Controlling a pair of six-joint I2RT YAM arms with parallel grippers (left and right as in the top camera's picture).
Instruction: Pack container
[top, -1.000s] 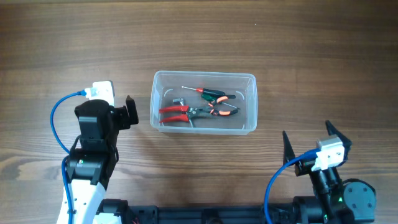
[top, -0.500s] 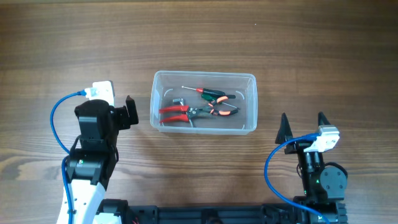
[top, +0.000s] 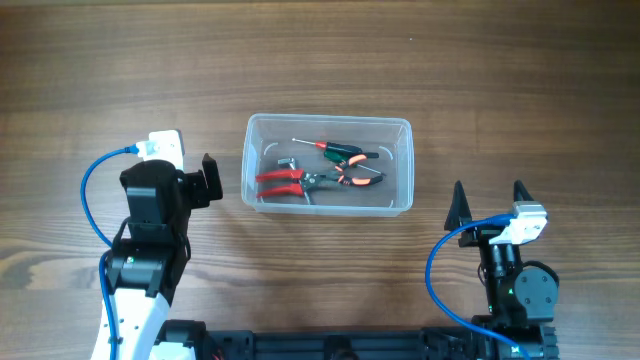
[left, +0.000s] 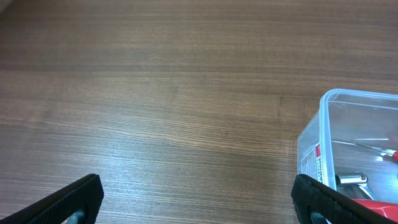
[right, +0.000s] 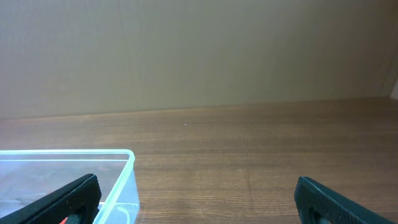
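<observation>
The clear plastic container (top: 329, 120) sits mid-table. It holds red-handled pliers (top: 283, 181), orange-and-black pliers (top: 356, 179) and a green-and-red screwdriver (top: 336, 150). My left gripper (top: 170, 178) is open and empty, just left of the container. The container's far left corner (left: 329, 124) shows at the right of the left wrist view, by my right finger. My right gripper (top: 488, 200) is open and empty, in front of and right of the container. The container's rim (right: 68, 153) shows at the lower left of the right wrist view.
The wooden table (top: 120, 70) is bare around the container. A blue cable (top: 90, 195) loops off the left arm and another blue cable (top: 435, 275) off the right arm. A plain wall (right: 199, 56) rises behind the table's far edge.
My right gripper has swung left and squared up to face the far side, still open. The left arm and the container have not moved.
</observation>
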